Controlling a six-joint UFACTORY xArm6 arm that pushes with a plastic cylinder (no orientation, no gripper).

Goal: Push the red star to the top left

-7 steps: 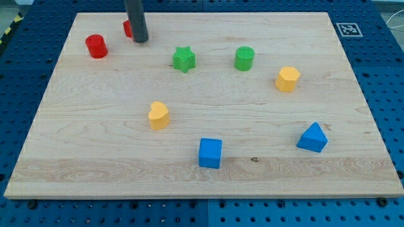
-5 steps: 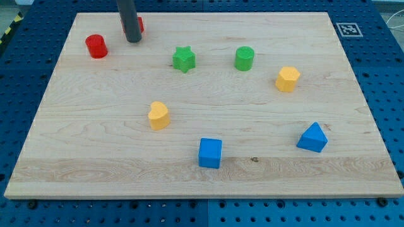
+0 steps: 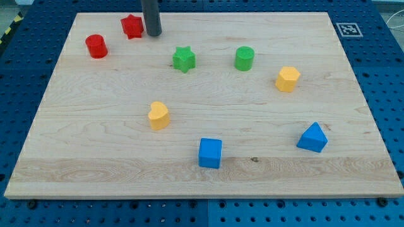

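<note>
Red star: upper left of board, not in corner; my tip just beside, view's right. No jaws, bare rod. Push leftward through centre, clear of red cylinder

Red plastic cylinder nr top-left corner. Green star & green cylinder top-centre. Yellow hexagon right. Yellow heart centre-left. Blue cube & blue pyramid-ish block nr bottom edge.

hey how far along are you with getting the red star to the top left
Mostly done: the red star sits near the board's top-left area, beside the red cylinder. In hand: my tip rests just right of it. Left: perhaps a final nudge toward the corner.
</note>
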